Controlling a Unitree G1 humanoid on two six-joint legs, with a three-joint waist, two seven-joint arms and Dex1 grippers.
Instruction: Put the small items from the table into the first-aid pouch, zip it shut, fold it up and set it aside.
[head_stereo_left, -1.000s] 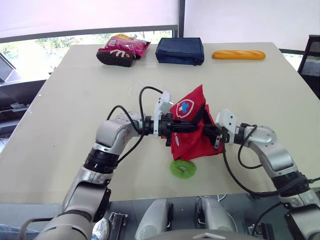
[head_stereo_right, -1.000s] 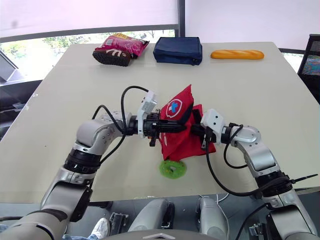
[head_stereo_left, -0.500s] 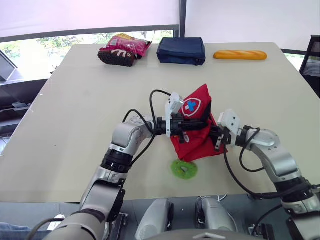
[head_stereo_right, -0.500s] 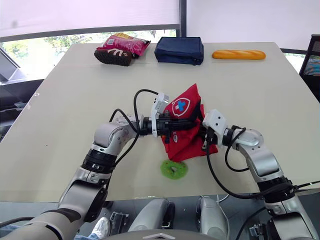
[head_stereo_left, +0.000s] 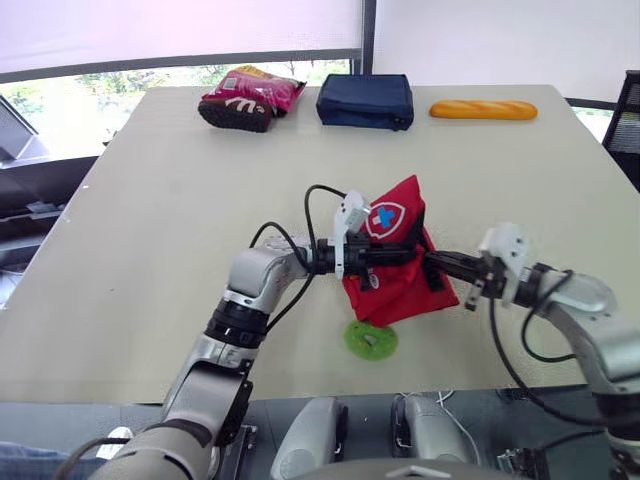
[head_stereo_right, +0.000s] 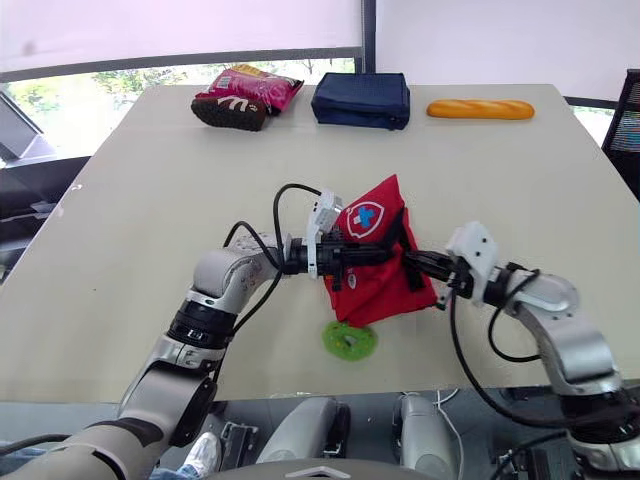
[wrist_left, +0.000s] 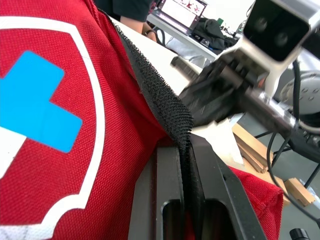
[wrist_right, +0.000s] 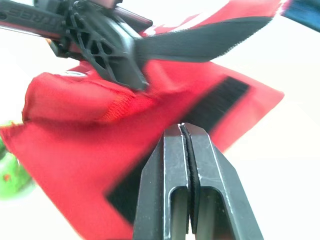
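Note:
The red first-aid pouch stands on the table near its front edge, its flap with the white-and-blue cross raised. My left gripper reaches in from the left and is shut on the flap's black velcro strip. My right gripper comes from the right, shut, with its tips at the pouch's right edge by a black velcro patch; I see nothing between its fingers. A green round item lies on the table just in front of the pouch.
Along the table's far edge lie a pink snack bag, a navy blue pouch and a baguette. The table's front edge runs just in front of the green item.
My right arm has drawn back to the right, its tips now at the pouch's edge instead of deeper in. My left gripper has shifted slightly right with the flap.

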